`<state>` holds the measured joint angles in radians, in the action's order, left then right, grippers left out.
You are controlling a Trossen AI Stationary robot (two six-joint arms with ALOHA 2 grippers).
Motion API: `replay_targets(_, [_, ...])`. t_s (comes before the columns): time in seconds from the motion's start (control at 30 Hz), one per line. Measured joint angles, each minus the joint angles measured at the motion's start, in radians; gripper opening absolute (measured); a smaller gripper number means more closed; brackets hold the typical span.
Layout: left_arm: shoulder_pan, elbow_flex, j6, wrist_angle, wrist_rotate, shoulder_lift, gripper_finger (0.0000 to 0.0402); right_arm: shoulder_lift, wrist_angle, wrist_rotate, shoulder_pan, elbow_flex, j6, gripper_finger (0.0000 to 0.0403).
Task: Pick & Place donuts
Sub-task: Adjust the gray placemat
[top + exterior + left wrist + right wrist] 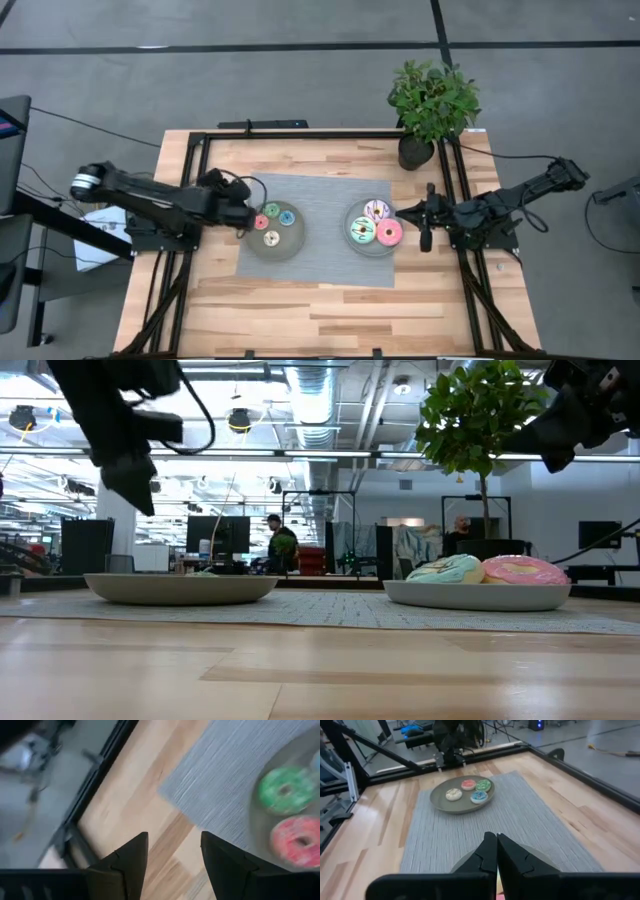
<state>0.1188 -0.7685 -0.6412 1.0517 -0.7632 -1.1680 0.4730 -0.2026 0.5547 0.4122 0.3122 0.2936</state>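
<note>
The four small donuts sit together on the left plate (pixel 252 246): the red donut (pixel 262 222) nearest my left side, the green donut (pixel 272 210) and blue donut (pixel 287 217) just beyond it, the tan donut (pixel 271 238) toward the front. The three large ones fill the right plate (pixel 352 213): the pink donut (pixel 389 234), the mint donut (pixel 361 232) and the sprinkled white donut (pixel 377 210), all touching. Both plates rest on a grey mat (pixel 325 195) in the middle of the table (pixel 300 310).

My left jaws (pixel 247 213) hang above the left plate's outer rim, partly open and empty. From them the red donut lies just ahead and below, the green one beside it; rings have no long axis, so any approach angle serves. My left arm is plainly the nearer one to these small donuts.

My right jaws (pixel 428 229) are pressed shut on nothing and hover just beside the right plate, off its outer edge, with the pink donut closest to them. A potted plant (pixel 432 105) stands at the far right corner, well apart from both plates.
</note>
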Motion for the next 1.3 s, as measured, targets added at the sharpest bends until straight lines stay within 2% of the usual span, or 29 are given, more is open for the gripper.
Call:
replay_targets(0.37, [-0.096, 0.256, 0.281, -0.386, 0.19, 0.465, 0.0177, -0.031, -0.014, -0.017, 0.0, 0.0, -0.064, 0.0001])
replay_targets(0.5, [-0.146, 0.328, 0.341, -0.451, 0.269, 0.58, 0.0177, -0.03, -0.015, -0.032, 0.0, 0.0, -0.064, 0.0001])
replay_targets(0.63, [-0.196, 0.376, 0.349, -0.528, 0.317, 0.628, 0.0177, -0.03, -0.014, -0.034, 0.0, 0.0, -0.045, 0.0001])
replay_targets(0.73, [-0.234, 0.402, 0.337, -0.556, 0.352, 0.623, 0.0177, -0.03, -0.013, -0.034, 0.0, 0.0, -0.032, 0.0001])
replay_targets(0.9, [-0.304, 0.414, 0.323, -0.611, 0.392, 0.536, 0.0177, -0.028, 0.001, -0.035, 0.0, 0.0, -0.032, 0.0001])
replay_targets(1.03, [-0.387, 0.414, 0.36, -0.725, 0.413, 0.412, 0.0177, -0.028, 0.001, -0.035, 0.0, 0.0, -0.032, 0.0001])
replay_targets(1.2, [-0.516, 0.411, 0.397, -0.873, 0.56, 0.215, 0.0177, -0.028, 0.001, -0.035, 0.0, 0.0, -0.032, 0.0001])
replay_targets(1.3, [-0.577, 0.374, 0.419, -0.887, 0.583, 0.104, 0.0177, -0.028, 0.001, -0.035, 0.0, 0.0, -0.032, 0.0001])
